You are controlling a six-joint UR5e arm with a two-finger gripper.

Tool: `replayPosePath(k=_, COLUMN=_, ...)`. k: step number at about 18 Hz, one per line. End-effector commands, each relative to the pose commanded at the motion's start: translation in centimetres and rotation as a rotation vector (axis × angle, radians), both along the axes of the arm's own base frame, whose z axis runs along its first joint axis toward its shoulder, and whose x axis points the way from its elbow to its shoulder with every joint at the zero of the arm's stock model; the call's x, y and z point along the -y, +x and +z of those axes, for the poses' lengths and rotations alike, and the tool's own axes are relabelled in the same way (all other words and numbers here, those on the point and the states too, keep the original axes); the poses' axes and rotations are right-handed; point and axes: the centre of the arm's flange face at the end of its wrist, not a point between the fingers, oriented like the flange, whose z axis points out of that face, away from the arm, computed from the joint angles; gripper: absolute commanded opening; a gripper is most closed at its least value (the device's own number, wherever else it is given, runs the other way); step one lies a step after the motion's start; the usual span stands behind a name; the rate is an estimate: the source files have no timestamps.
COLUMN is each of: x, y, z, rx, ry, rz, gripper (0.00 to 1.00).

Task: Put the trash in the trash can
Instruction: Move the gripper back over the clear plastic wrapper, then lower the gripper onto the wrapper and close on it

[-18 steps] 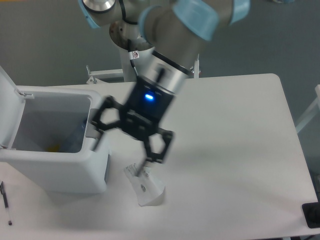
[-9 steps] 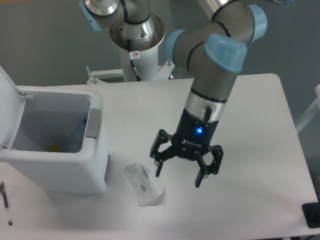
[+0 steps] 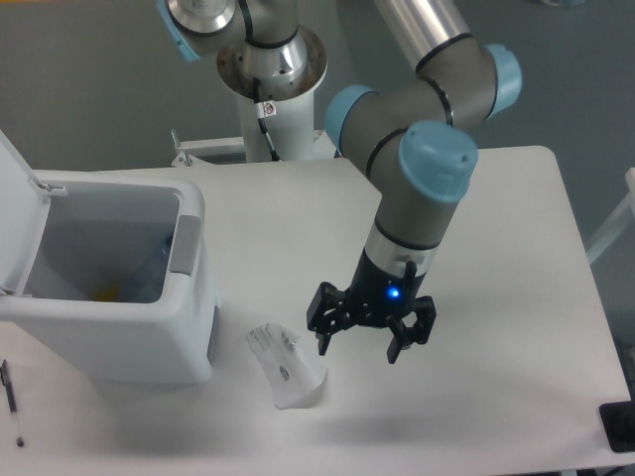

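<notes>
Bluish clear plastic bottle (image 3: 149,273) seemingly already inside the large white boxy bin (image 3: 109,337). Crumpled whitish wrapper (image 3: 285,370) lies on table, at 8 o'clock of black two-finger gripper (image 3: 359,348), which is spread open, empty.

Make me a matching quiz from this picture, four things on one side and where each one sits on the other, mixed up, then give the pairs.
1. wrapper
2. pen
3. trash can
4. tool

A. table's left end, lid up
B. lying near the bin's front corner
C. open, just right of the wrapper
D. far left edge, in front of the bin

Pairs: 1-B, 2-D, 3-A, 4-C
</notes>
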Motion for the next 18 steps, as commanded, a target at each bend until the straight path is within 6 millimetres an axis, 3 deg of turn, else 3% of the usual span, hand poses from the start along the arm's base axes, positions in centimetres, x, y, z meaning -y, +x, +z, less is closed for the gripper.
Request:
replayPosePath(k=4, x=-1.0, y=2.6, z=-2.3, rx=-0.010, ry=-0.075, rz=-0.032, gripper=1.00)
replayPosePath(k=8, x=-2.1, y=3.9, z=-4.0, rx=0.004, ry=-0.114, rz=-0.020, gripper=0.99)
replayPosePath(k=11, x=-2.8, y=6.6, z=-6.0, rx=-0.021, ry=-0.187, rz=-0.054, gripper=0.99)
replayPosePath(k=18, x=-3.3, y=8.1, z=-8.9, rx=-0.008, ry=-0.234, rz=-0.083, gripper=0.99)
